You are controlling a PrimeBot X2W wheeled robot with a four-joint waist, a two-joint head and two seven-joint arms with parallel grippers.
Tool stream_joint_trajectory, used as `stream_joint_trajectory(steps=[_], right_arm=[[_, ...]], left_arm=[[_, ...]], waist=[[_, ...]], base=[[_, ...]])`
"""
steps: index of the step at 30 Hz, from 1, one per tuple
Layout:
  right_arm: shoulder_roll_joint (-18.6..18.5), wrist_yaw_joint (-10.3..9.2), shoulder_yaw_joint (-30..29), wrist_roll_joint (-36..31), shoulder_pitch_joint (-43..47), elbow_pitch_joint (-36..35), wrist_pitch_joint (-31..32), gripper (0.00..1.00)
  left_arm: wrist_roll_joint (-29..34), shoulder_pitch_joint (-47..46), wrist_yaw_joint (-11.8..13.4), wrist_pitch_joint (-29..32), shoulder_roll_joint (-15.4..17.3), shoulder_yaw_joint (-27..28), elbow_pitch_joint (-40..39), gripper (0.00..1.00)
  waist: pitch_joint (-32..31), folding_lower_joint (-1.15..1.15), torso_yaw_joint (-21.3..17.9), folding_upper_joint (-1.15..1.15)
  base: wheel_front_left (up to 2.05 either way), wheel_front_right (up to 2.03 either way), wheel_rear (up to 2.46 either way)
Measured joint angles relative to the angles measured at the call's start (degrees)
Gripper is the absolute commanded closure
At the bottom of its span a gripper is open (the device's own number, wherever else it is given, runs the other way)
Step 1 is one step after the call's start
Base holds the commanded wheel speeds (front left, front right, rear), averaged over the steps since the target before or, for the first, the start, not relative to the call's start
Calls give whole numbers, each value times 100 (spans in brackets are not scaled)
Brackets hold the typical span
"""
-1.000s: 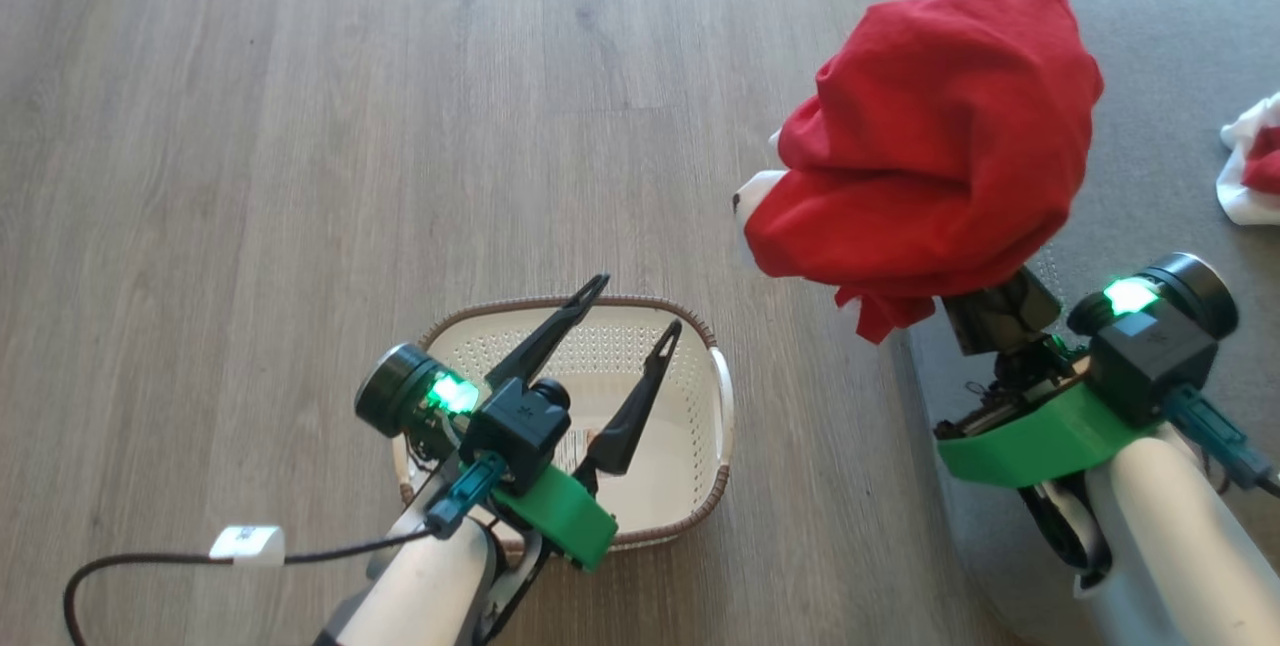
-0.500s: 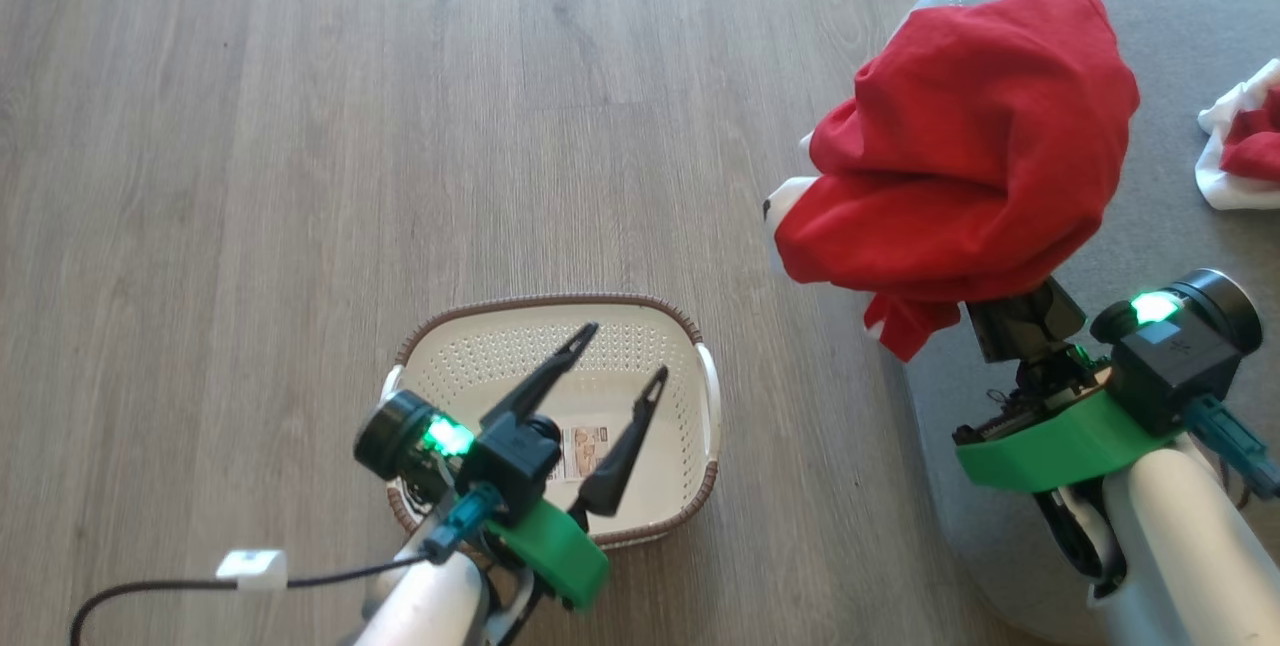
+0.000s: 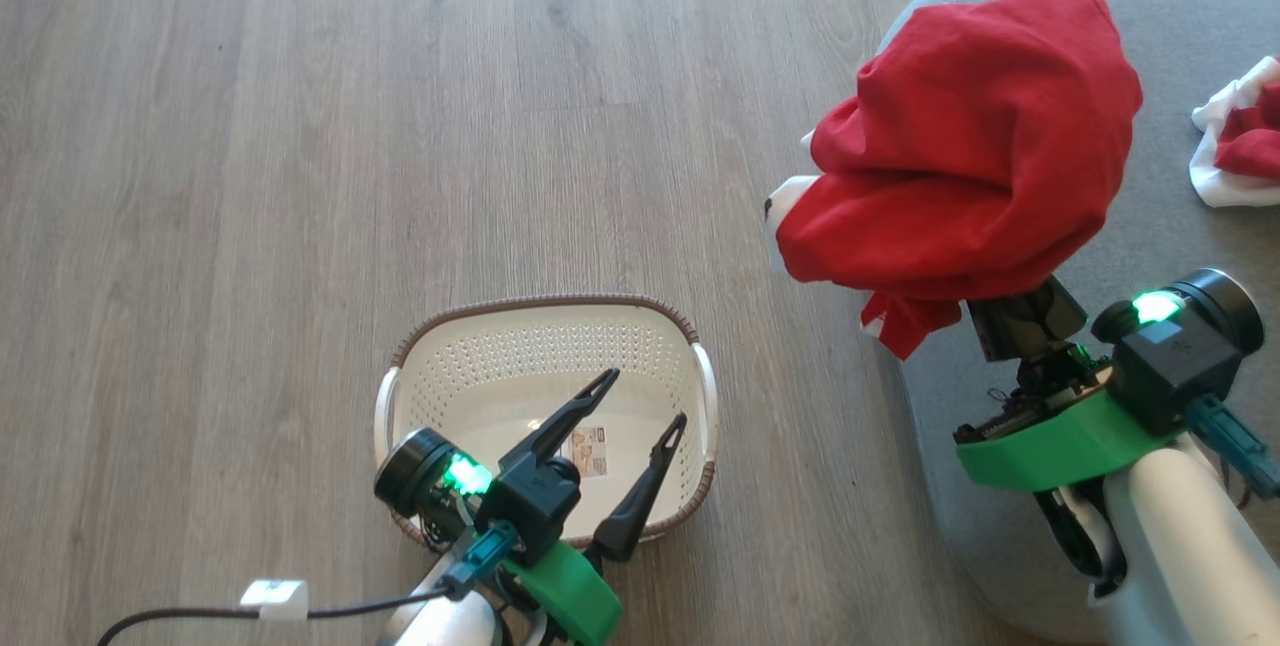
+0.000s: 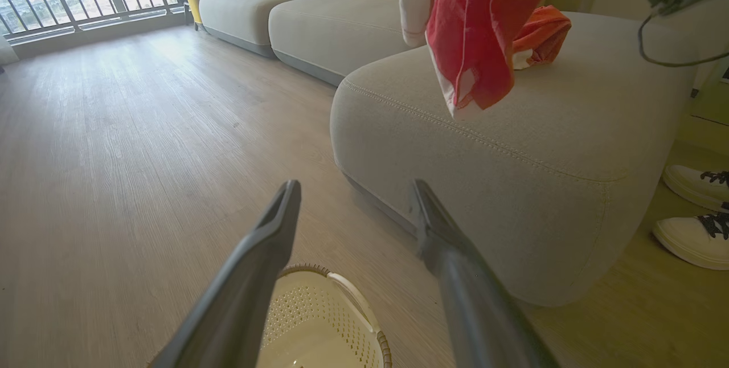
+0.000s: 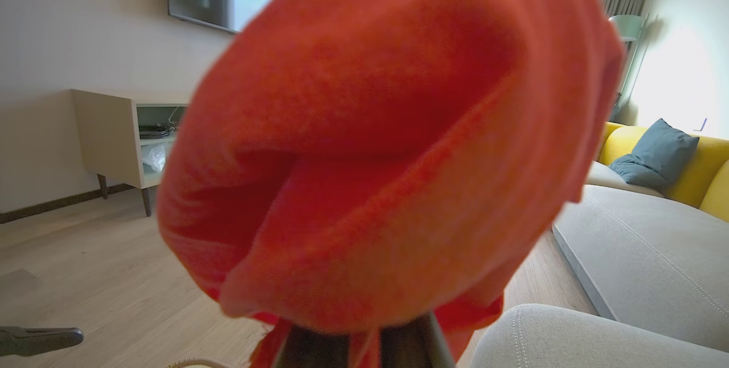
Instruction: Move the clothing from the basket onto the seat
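One basket (image 3: 545,304), one seat (image 3: 1180,226), two garments. The right gripper (image 5: 359,351) pinches the first garment (image 3: 960,146), bunched over its fingertips at the seat's edge. The second garment (image 3: 1235,141) lies on the seat, right of them. The left gripper (image 3: 645,398) gapes above the basket.

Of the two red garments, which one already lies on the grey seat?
The crumpled one showing white lining, at the head view's right edge; the other hangs bunched over the right gripper.
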Motion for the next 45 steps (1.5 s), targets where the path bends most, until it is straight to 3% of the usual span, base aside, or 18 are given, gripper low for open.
stream_joint_trajectory(steps=[15, 37, 45], right_arm=[[27, 0, -176, -79, -7, -12, 0, 100], [298, 0, -472, -88, 105, -62, 0, 100], [390, 0, -535, -93, 230, -67, 0, 100]], left_arm=[[52, -27, 3, 0, 1, -12, -82, 0], [140, -116, 0, 0, 108, -323, -183, 0], [140, -117, 8, 0, 135, -344, -198, 0]], waist=[[94, 0, -531, 0], [262, 0, -2210, 0], [300, 0, -2610, 0]], base=[[0, 0, 0], [0, 0, 0], [0, 0, 0]])
